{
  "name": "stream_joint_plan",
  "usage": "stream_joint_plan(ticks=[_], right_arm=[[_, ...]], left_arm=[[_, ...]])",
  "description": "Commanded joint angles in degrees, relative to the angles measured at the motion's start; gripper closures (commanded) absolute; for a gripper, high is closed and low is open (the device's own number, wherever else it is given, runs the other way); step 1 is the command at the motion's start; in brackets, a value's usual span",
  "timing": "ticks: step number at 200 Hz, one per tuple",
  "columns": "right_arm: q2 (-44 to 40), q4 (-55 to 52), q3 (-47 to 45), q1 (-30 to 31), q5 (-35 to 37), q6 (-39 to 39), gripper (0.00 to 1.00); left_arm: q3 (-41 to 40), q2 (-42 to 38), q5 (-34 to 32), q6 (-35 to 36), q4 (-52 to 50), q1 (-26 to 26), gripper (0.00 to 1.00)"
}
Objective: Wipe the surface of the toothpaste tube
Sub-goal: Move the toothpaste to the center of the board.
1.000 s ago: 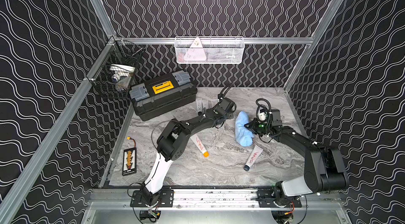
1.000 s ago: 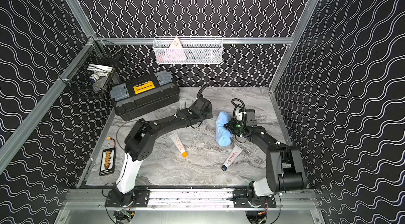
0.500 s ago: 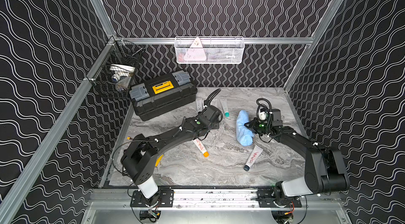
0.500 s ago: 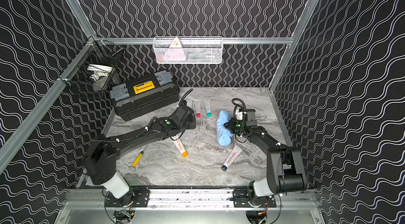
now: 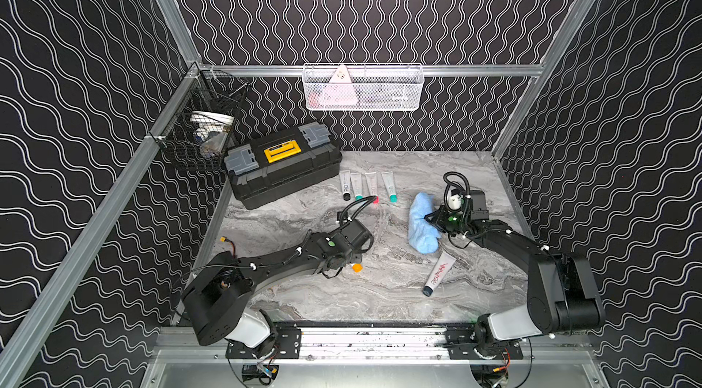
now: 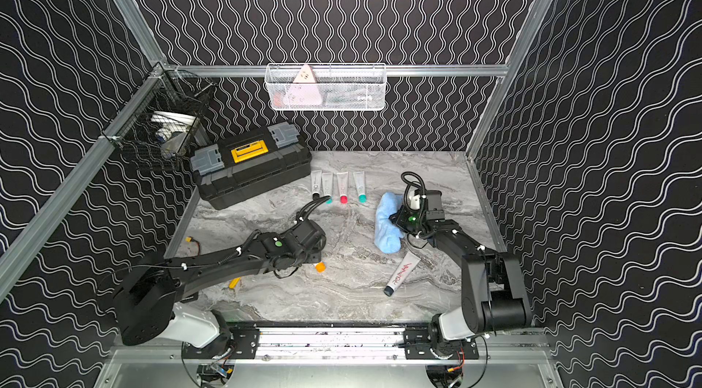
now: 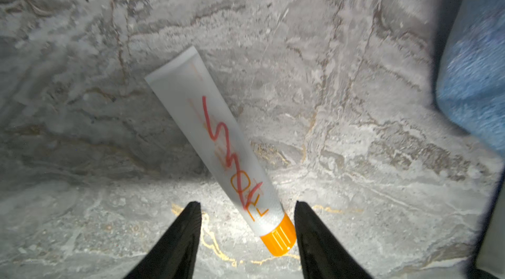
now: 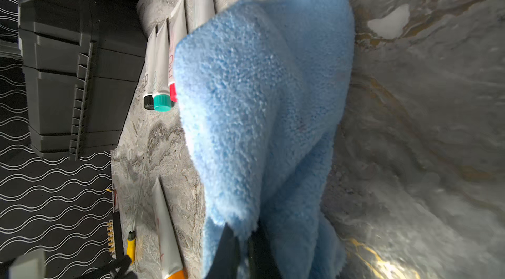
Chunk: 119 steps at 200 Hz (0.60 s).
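Observation:
A white toothpaste tube (image 7: pixel 218 143) with an orange cap and a red scribble lies flat on the marble table. My left gripper (image 7: pixel 247 209) hangs open over its cap end, the cap lying between the fingers and close to one of them. In both top views only the orange cap (image 5: pixel 357 267) (image 6: pixel 320 266) shows beside the left wrist. A blue cloth (image 5: pixel 421 228) (image 8: pixel 259 100) hangs from my right gripper (image 8: pixel 243 229), which is shut on its edge at the right of the table. The cloth is apart from this tube.
Another scribbled tube with a dark cap (image 5: pixel 438 272) lies in front of the cloth. Several tubes (image 5: pixel 366 184) lie in a row at the back beside a black toolbox (image 5: pixel 283 162). A black wire basket (image 5: pixel 201 131) and a white basket (image 5: pixel 362 88) hang on the walls.
My left arm has swung from the row of tubes at the back toward the front and now sits low over the orange-capped tube. The right arm and the cloth have not moved.

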Motion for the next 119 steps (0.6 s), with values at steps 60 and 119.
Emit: stream_joint_plan(ticks=[60, 119], right_arm=[[-0.7, 1.4, -0.2, 0.2, 1.4, -0.1, 1.00], [-1.0, 0.8, -0.3, 0.2, 1.9, -0.2, 1.00]], left_arm=[[-0.6, 8.6, 3.6, -7.3, 4.1, -3.3, 0.40], [-2.0, 7.1, 0.6, -10.9, 2.9, -3.8, 0.51]])
